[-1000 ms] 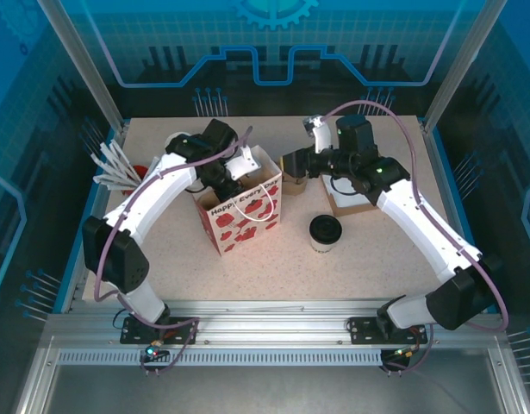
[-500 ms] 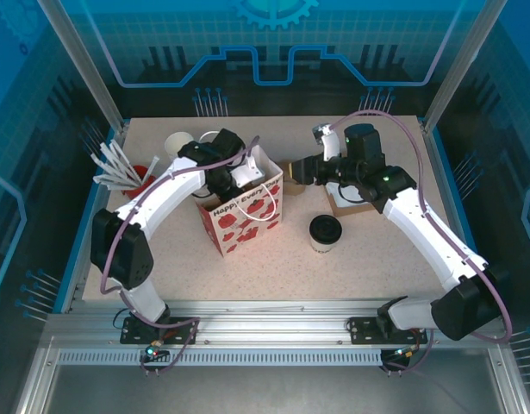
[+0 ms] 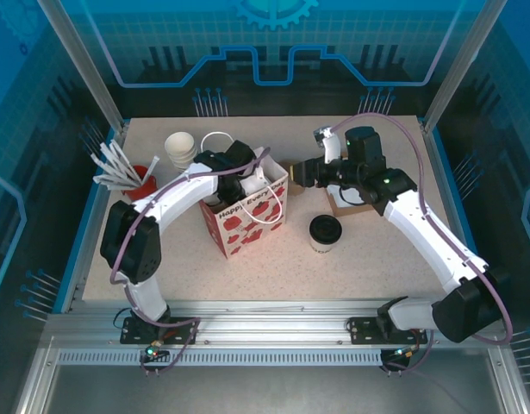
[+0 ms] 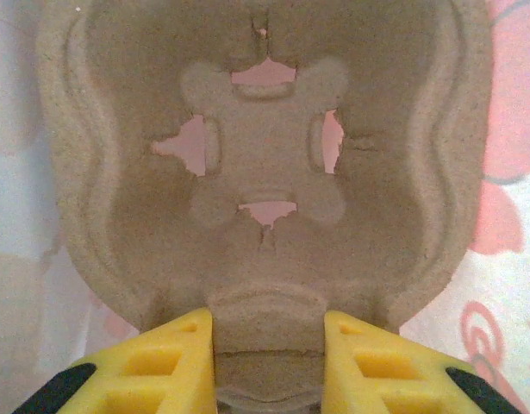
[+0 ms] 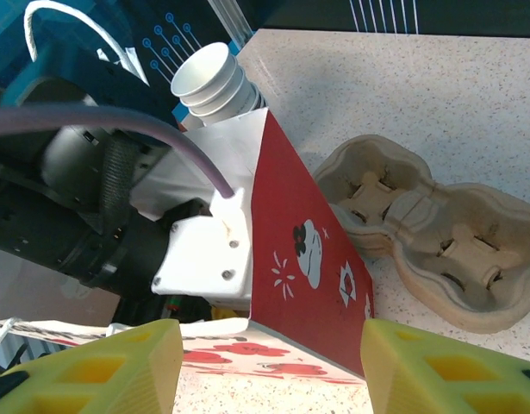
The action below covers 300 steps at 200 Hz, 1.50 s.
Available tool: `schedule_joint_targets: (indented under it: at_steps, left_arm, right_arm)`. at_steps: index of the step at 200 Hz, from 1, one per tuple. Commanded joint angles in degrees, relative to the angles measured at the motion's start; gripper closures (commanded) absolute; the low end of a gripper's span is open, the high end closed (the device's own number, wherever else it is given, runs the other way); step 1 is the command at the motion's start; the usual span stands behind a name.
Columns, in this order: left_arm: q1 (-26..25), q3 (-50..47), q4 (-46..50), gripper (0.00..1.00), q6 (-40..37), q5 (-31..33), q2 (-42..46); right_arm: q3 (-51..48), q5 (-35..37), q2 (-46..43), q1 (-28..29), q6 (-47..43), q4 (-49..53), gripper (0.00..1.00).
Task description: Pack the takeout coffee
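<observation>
- At the far left of the tabletop [image 3: 377,263], straws [image 3: 116,164] and a stack of cups [image 3: 180,147] stand well apart from the job.
- The left arm reaches into the bag [image 3: 247,207]. The left fingers [image 4: 174,366] sit against both sides of a tab on the carrier [image 4: 265,155] lying inside it, which looks like a grip as far as the wrist view shows.
- The bag stands upright with its mouth open, white with red prints and one red side. Its front reads "Happy Every"; I cannot make out the rest.
- The right fingers [image 5: 92,366] are spread apart with nothing between them, and they hover at the bag's right rim.
- The coffee [image 3: 325,231] stands upright on the tabletop, black lid up. It is near the bag's right side but not touching it, and neither arm touches it. No writing on it can be read.
- From the right fingers, the coffee lies toward the near edge, a little to the right, and lower.
  - Its long axis is vertical, so I judge a grasp would close across the cup's sides.
  - The right arm is the nearer one, and the bag wall stands between the left fingers and the cup.
- In the right wrist view, a second carrier [image 5: 428,233] lies flat on the tabletop just beside the bag.
</observation>
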State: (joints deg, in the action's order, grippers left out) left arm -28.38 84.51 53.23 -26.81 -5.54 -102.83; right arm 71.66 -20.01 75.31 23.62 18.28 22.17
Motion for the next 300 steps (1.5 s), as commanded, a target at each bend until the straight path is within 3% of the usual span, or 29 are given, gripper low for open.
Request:
schedule_joint_targets:
  at_steps: [1, 147, 195, 238, 300]
  left_arm:
    - [-0.88, -1.57, -2.03, 0.68, 1.65, 0.26, -1.42]
    - [-4.08, -12.06, -13.25, 0.58, 6.1, 2.19, -4.63]
    - [-4.26, -11.6, -13.42, 0.51, 7.2, 1.77, -1.55]
    - [-4.2, -10.19, -12.38, 0.36, 8.5, 0.93, 0.68]
    - [-4.09, -9.23, -11.54, 0.3, 9.91, 0.09, 4.26]
  right_arm:
    - [-0.81, -0.28, -1.79, -0.86, 0.44, -0.83, 0.41]
    - [-1.78, -0.94, -1.53, -1.32, 0.67, -1.43, 0.41]
    - [-1.87, -0.76, -1.82, -1.29, 0.59, -1.17, 0.41]
    - [-1.96, -0.56, -2.18, -1.32, 0.53, -0.86, 0.41]
    - [-2.31, -0.46, -2.47, -1.29, 0.51, -0.9, 0.41]
